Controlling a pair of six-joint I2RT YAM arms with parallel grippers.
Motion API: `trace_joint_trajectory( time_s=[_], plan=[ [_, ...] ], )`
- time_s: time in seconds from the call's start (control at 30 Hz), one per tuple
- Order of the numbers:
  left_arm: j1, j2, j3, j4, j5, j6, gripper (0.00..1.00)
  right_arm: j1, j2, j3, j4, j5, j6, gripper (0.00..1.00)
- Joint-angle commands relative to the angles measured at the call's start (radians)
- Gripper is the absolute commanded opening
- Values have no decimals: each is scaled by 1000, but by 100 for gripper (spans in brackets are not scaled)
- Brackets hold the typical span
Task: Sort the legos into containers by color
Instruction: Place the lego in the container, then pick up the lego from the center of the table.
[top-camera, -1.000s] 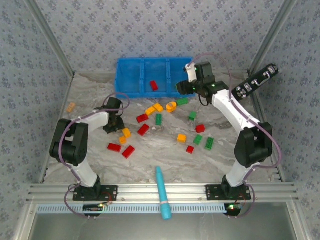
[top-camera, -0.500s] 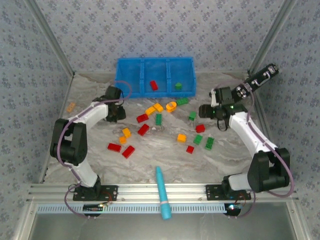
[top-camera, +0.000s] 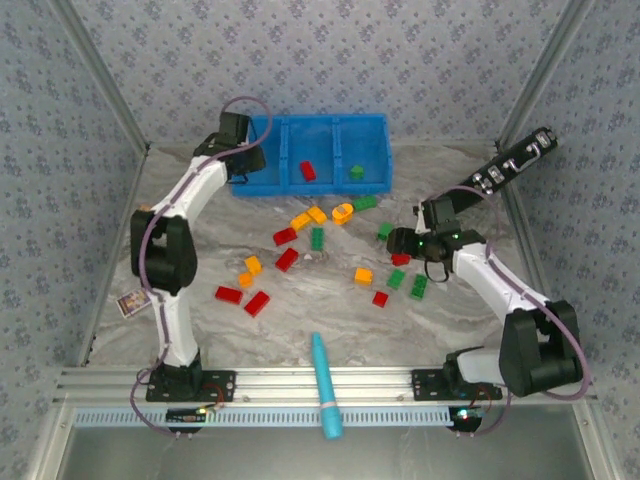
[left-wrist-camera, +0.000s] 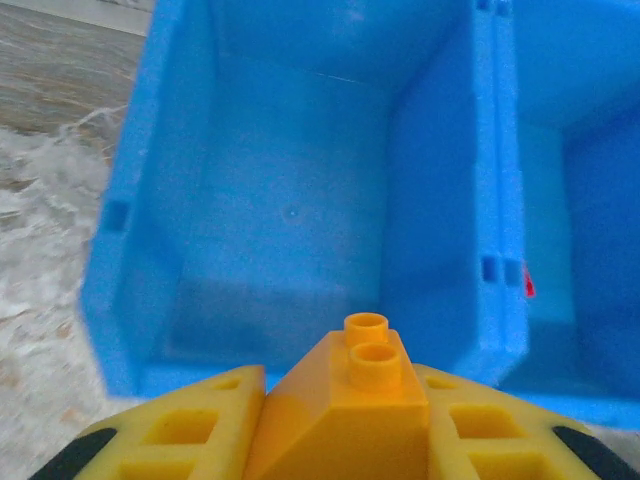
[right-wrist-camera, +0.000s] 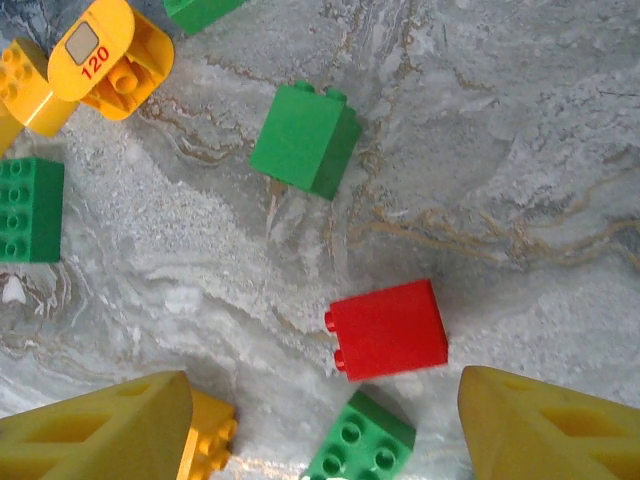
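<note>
An orange brick (left-wrist-camera: 352, 425) sits clenched in my left tool (left-wrist-camera: 345, 405) above the blue bin's (left-wrist-camera: 108, 300) left compartment, while my right tool (right-wrist-camera: 325, 425) hangs released over a red brick (right-wrist-camera: 388, 328) on the counter (right-wrist-camera: 520, 150) in front of the bin's right end.

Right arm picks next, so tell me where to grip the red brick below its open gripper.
Come straight down and pinch the red brick across its studded end and the opposite flat end. It lies on its side, studs sideways, with bare table at both ends; a green brick crowds one long side.
</note>
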Motion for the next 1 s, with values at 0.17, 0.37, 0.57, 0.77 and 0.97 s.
trace_joint_trajectory(
  time_s=[0.17, 0.37, 0.57, 0.77, 0.97],
  plan=[
    [0, 178, 203, -15, 59, -22, 35, -2, 159, 74, 142, -33, 27, 75],
    [0, 212, 252, -32, 59, -19, 51, -1, 278, 139, 180, -36, 46, 74],
    [0, 183, 302, -70, 55, 25, 60, 4, 382, 195, 199, -37, 52, 74],
    [0, 62, 308, -112, 40, 73, 64, 13, 492, 278, 150, 20, 63, 73],
    [-1, -151, 203, -179, 20, 174, 64, 25, 565, 343, 96, 77, 64, 67]
  ],
)
